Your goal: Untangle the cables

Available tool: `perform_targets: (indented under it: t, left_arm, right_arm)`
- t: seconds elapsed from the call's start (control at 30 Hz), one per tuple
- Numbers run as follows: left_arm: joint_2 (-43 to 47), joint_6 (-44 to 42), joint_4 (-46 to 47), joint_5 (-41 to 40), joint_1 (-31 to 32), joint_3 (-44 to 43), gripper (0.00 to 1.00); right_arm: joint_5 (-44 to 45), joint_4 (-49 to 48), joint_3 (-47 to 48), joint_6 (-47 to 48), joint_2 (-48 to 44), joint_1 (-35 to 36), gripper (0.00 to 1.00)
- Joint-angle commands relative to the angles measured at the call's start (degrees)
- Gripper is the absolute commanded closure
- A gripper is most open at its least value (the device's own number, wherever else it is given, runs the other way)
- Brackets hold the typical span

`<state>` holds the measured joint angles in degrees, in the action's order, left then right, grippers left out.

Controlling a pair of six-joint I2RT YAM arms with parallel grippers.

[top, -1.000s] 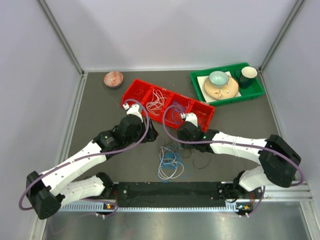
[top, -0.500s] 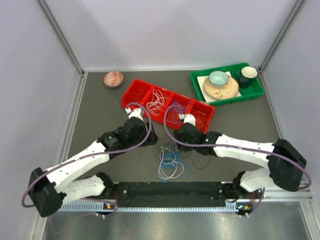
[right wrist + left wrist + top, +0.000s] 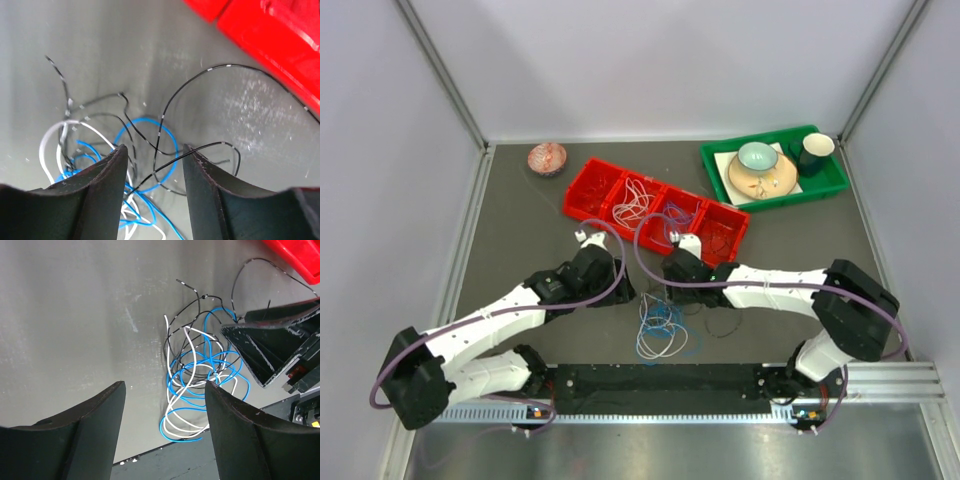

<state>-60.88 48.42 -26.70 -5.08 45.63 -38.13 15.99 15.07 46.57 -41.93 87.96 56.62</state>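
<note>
Top view: a dark grey worktop (image 3: pixel 520 230) carries a small loose heap of cables (image 3: pixel 660 325), blue, white and black. The heap sits close to the near edge, about midway between the left and right edges. A red tray (image 3: pixel 588 190) sits toward the far edge, with white wires (image 3: pixel 633 200) in one compartment. The left arm (image 3: pixel 490 320) and right arm (image 3: pixel 770 285) both reach in over the heap from either side.

Left wrist view: the left fingers (image 3: pixel 90 425) stand wide apart and hold nothing. The heap lies on the worktop beyond them, with blue and white loops overlapping and black strands crossing through.

Right wrist view: the right fingers (image 3: pixel 95 185) are also apart and clamp nothing. A black cable (image 3: pixel 200 80) arcs out of the heap toward the tray.

The cables look very light, thin and limp with some spring, so they would likely slide and drag their neighbours along. A free end or an outlying loop, such as that black arc, seems the best hold. Gripping the crowded middle would probably tighten the knot.
</note>
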Motion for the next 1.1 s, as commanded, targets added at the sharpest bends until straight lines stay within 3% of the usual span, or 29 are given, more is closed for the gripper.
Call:
perform_targets:
  t: [0.0,0.3,0.57,0.6,0.67,0.7,0.93,1.07]
  left_arm:
    - [-0.11,0.71,3.76,1.39,-0.19,-0.02,0.30]
    - [-1.78,0.18,4.55,1.74,-0.19,0.25,0.30]
    - [-1.96,0.36,4.73,2.00,-0.19,1.13,0.30]
    - [-1.87,0.27,4.81,1.92,-0.19,1.13,0.30]
    - [-1.79,0.44,4.64,1.92,-0.19,1.21,0.30]
    - [-1.52,0.44,4.46,1.74,-0.19,1.39,0.30]
    - [-0.47,0.18,3.75,2.26,-0.19,3.50,0.28]
    - [-1.60,-0.35,6.73,7.17,-0.10,4.55,0.28]
  right_arm:
    - [3.69,-3.29,3.88,-0.96,0.45,0.69,0.52]
    - [5.72,-3.56,5.20,-0.34,4.13,0.42,0.52]
    - [4.75,-4.96,7.05,-0.08,7.75,0.33,0.61]
    - [4.75,-4.96,7.13,0.09,7.92,0.33,0.65]
    - [4.93,-5.14,7.22,0.36,7.40,0.25,0.93]
    - [5.02,-5.05,7.05,0.27,6.62,0.42,1.00]
    - [7.39,-3.91,3.54,3.26,-9.98,2.35,1.00]
    - [10.37,0.39,4.85,4.75,-20.43,4.81,1.00]
